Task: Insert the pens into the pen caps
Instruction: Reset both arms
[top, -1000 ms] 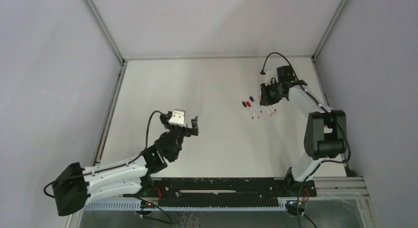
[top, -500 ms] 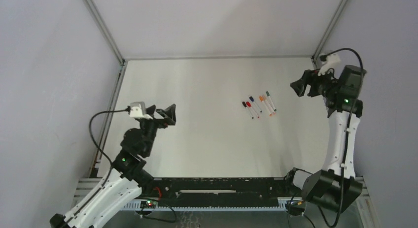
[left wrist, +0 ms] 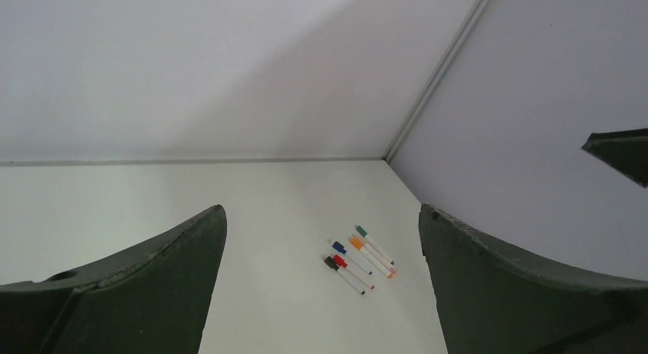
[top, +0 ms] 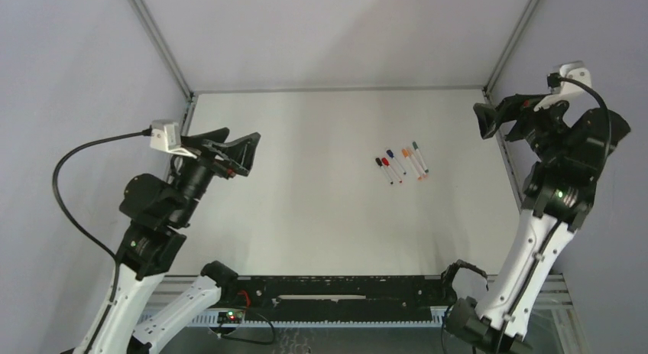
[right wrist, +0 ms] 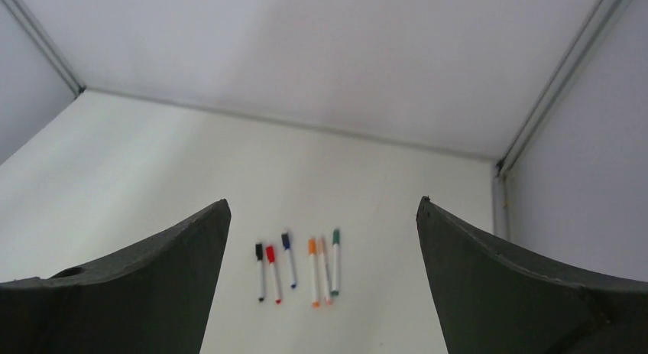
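Several white-barrelled pens (top: 401, 163) lie side by side on the white table, right of centre. Each carries a coloured pen cap on its far end: black (top: 378, 161), red (top: 385, 160), blue (top: 390, 152), orange (top: 406, 151), green (top: 415, 146). My left gripper (top: 238, 138) hangs open, high over the table's left side, far from the pens. At the right edge my right gripper (top: 502, 113) is raised and open, empty. The left wrist view shows the pens (left wrist: 359, 251) far off between the wide fingers of the left gripper (left wrist: 322, 209). In the right wrist view the pens (right wrist: 298, 266) also lie far below the right gripper (right wrist: 323, 201).
Grey walls close the table in on three sides, with aluminium rails (top: 493, 132) along its edges. A black mounting rail (top: 344, 300) runs along the near edge between the arm bases. A dark fingertip (left wrist: 619, 151) pokes into the left wrist view at the right.
My right gripper has opened, lifted off the pens and swung back to the right wall. The left arm has risen and pulled back to the left. The pens lie still.
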Action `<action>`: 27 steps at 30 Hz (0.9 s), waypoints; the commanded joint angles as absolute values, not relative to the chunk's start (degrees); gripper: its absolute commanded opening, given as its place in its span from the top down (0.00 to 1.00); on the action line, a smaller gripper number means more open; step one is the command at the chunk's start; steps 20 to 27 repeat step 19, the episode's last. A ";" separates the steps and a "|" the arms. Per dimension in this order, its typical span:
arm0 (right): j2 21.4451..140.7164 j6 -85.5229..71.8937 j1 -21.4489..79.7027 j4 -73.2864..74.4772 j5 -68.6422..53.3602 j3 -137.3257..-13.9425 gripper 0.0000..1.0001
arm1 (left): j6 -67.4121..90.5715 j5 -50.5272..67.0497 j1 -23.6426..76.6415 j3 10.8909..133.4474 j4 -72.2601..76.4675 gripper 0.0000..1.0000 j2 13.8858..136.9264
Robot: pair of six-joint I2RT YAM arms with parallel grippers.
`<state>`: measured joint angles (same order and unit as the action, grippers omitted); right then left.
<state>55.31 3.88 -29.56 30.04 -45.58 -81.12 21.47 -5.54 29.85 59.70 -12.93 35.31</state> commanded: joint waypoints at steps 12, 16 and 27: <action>47.59 -7.53 -29.71 31.66 -41.87 -88.13 0.00 | 18.74 -5.02 29.53 71.58 -26.30 0.00 33.09; 47.79 -8.09 -29.86 30.97 -43.88 -88.02 0.01 | 18.30 -5.66 29.53 71.50 -27.60 0.00 32.63; 48.35 -9.03 -30.27 29.72 -46.20 -87.36 0.00 | 18.04 -6.29 29.53 71.32 -28.19 0.00 32.44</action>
